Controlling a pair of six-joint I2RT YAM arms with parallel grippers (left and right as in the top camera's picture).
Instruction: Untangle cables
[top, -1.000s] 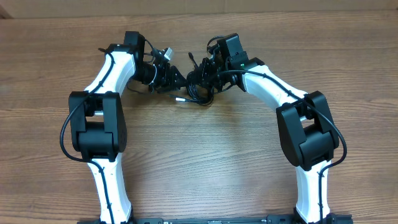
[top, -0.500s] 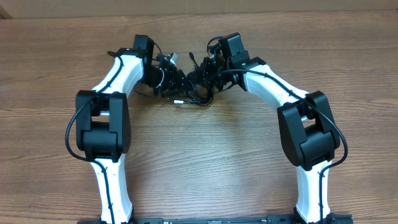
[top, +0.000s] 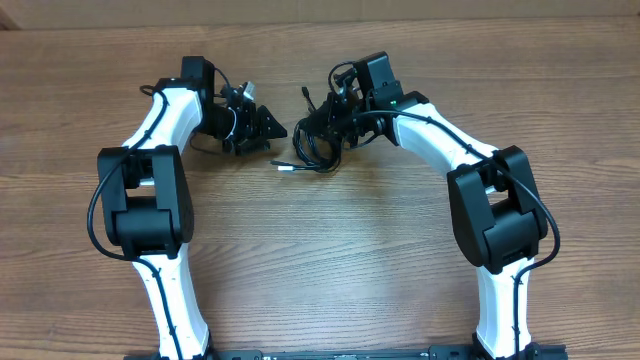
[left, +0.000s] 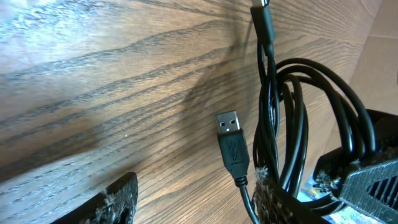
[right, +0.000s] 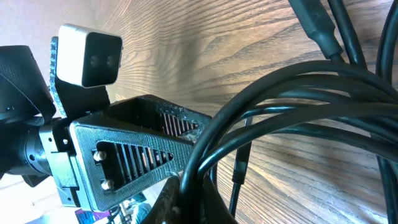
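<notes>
While near cables (top: 318, 142), right arm (top: 432, 133) elbow-out.

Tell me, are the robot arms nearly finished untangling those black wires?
Not nearly. Done: one USB plug lies flat on the table, poking out of the bunch. In hand: the right end effector grips the cables, while the left end effector is open, apart from them. Left: the cables are looped together in one bunch, so almost all the separating remains.
</notes>
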